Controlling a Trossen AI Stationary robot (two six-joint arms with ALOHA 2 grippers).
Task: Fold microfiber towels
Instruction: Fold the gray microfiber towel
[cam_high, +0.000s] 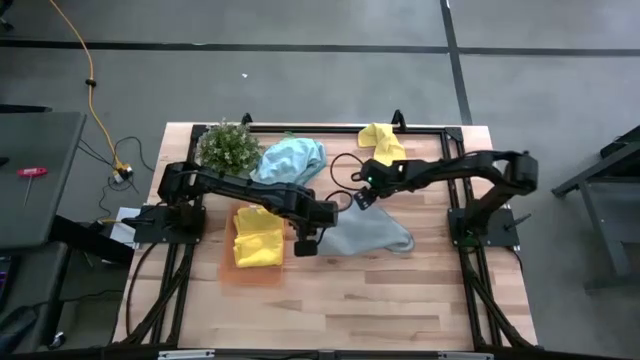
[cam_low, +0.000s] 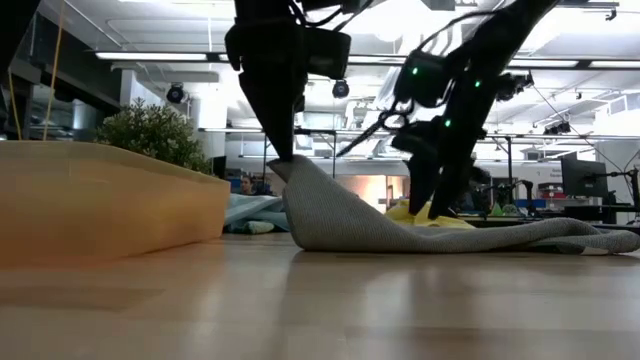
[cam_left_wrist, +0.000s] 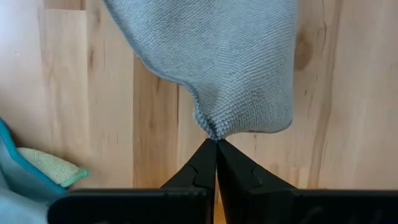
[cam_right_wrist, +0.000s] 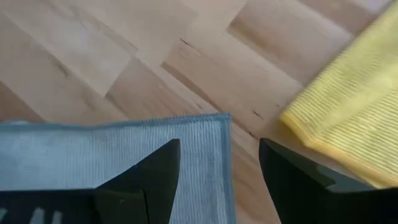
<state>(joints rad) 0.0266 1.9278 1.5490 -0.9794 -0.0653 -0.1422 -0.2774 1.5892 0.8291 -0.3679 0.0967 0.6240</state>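
Microfiber towels: four show on the table (cam_high: 400, 310); judged from how they lie, one is folded and three are not.
Yellow towel, folded (cam_high: 258, 238): a neat stack on the orange tray (cam_high: 228, 272), at about 8 o'clock from the table's middle; this one looks done.
Grey towel (cam_high: 372, 235): in hand, lying rumpled near the middle toward 4 o'clock, one corner raised off the wood; no fold is made in it yet.
Left gripper (cam_high: 306, 243): fingers pressed together on that raised grey corner, as the left wrist view shows (cam_left_wrist: 216, 142).
Right gripper (cam_high: 362, 198): fingers apart, holding nothing, poised over another corner of the grey towel (cam_right_wrist: 199, 149), at about 12 o'clock from the towel.
Blue-teal towel (cam_high: 290, 160): heaped loose at 11 o'clock, beside the plant (cam_high: 227, 148); untouched.
Second yellow towel (cam_high: 382, 142): crumpled at 1 o'clock by the far edge; untouched.
Left to do: probably the grey fold, then the blue-teal and loose yellow ones.
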